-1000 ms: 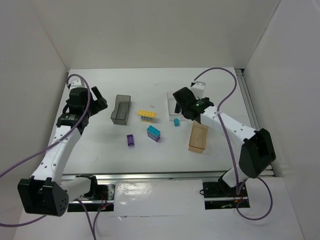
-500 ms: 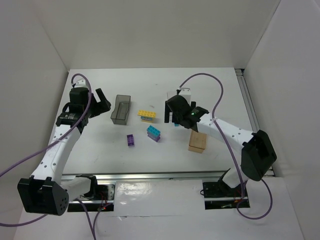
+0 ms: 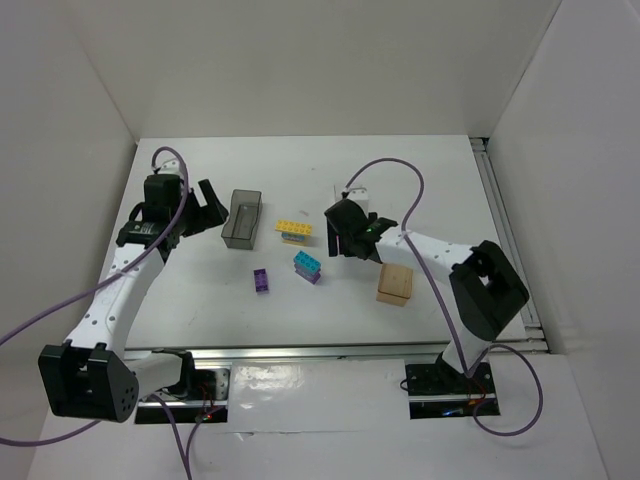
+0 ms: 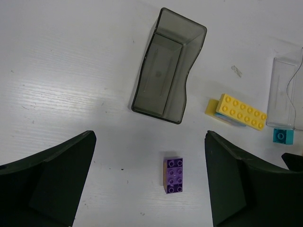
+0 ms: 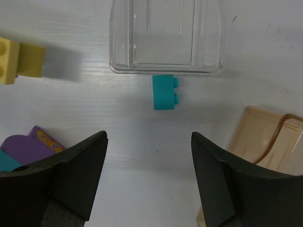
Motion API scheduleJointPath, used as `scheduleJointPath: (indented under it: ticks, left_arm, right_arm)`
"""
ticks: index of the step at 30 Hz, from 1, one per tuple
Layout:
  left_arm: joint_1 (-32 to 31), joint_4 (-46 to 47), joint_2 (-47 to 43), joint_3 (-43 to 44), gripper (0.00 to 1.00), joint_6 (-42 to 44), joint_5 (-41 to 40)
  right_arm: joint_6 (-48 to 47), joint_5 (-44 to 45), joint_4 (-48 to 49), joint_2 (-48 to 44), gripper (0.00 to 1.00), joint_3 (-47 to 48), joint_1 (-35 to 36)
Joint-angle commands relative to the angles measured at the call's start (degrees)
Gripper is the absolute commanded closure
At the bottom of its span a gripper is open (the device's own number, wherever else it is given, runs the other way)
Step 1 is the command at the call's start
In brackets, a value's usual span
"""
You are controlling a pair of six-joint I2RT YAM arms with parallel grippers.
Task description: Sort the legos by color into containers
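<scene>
We see the left gripper (image 4: 150,142) with its jaws spread wide, poised over the table (image 3: 300,165) just beside the grey bin (image 4: 165,71), on the bin's left in the top view. In its wrist view a purple brick (image 4: 173,175) lies flat, studs up, in the gap between the fingers (image 4: 57,179), clear of both and apart from the bin. Right of the grey bin is a yellow brick (image 4: 240,111), resting aslant on thinner cyan and yellow pieces. The right gripper (image 5: 149,137) is likewise wide open and hangs over the middle of the table. Ahead of it a small cyan brick (image 5: 164,92) lies on its side, studs pointing toward the amber bin (image 5: 258,127), just beside the short wall of the clear bin (image 5: 165,71). We cannot tell whether brick and wall touch. The amber bin sits to the right of that gripper, close by its right finger in the wrist view. At the lower left of the same view we see a stack (image 5: 26,146), cyan on purple. From the top camera it lies between the purple brick and the amber bin, near the right gripper.
</scene>
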Motion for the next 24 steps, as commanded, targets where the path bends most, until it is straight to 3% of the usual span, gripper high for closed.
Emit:
scheduleJointPath:
  ticks: [1, 10, 17, 21, 24]
  left_arm:
    - [-0.03, 0.49, -0.01, 1.73, 0.01, 1.65, 0.76]
    - [-0.03, 0.49, 1.13, 1.73, 0.01, 2.18, 0.76]
    - [-0.03, 0.49, 1.66, 1.73, 0.01, 2.18, 0.76]
    - [-0.03, 0.49, 1.66, 1.73, 0.01, 2.79, 0.24]
    - [-0.03, -0.04, 1.66, 1.73, 0.01, 2.79, -0.29]
  right_arm:
    - [-0.61, -0.69, 3.47, 1.87, 0.22, 0.35, -2.18]
    - [-2.45, -6.14, 9.09, 7.93, 0.31, 1.21, -6.23]
    - [-2.45, -6.85, 9.72, 11.27, 0.53, 2.81, -6.76]
    - [-1.22, -6.33, 8.42, 8.82, 0.76, 2.8, -6.76]
    - [-1.22, -3.78, 5.16, 3.29, 0.78, 2.8, -4.92]
